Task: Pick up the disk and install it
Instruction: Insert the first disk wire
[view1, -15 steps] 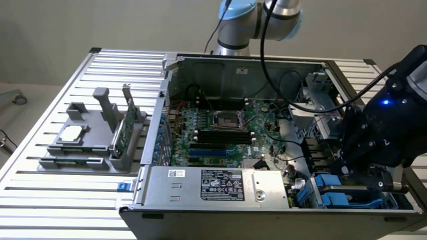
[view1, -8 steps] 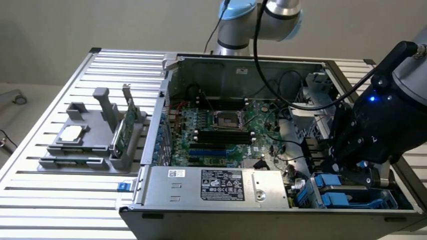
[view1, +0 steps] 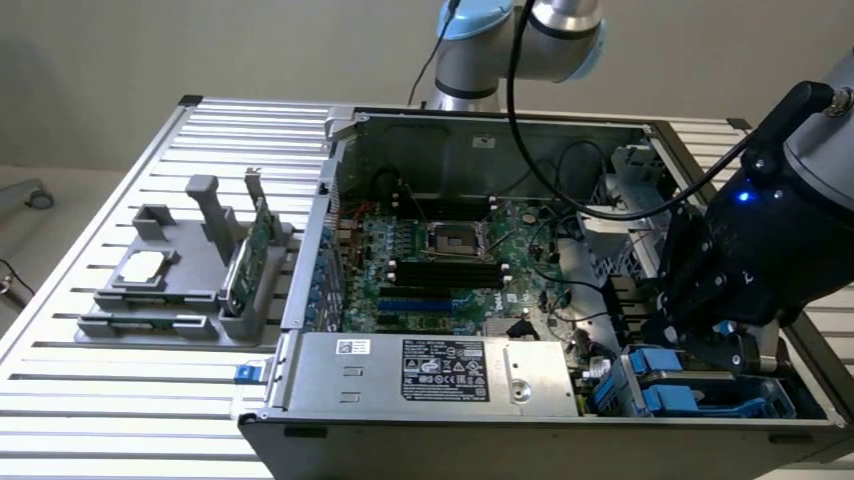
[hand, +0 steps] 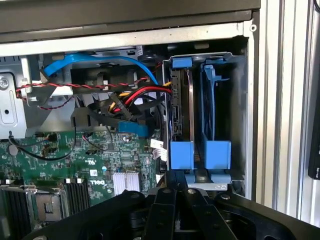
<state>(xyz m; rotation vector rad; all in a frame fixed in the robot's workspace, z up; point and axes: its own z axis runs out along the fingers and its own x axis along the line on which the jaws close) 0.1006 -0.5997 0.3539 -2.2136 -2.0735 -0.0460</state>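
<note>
Pincer (hand: 181, 186): closed, w/ nothing held (tips just at bay's edge).
Disk (hand: 181, 117): upright in corner bay of computer case (view1: 400, 440).

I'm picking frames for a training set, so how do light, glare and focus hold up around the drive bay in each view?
Exterior view: even light, the gripper a dark mass hiding much of the drive bay, and a blue LED glowing on the wrist. Wrist view: the bay is clear, its depths shadowed, and the aluminium table slats are washed out bright.

Arm bent low, hand (hand: 181, 192) prob. closed, fingers together.
</note>
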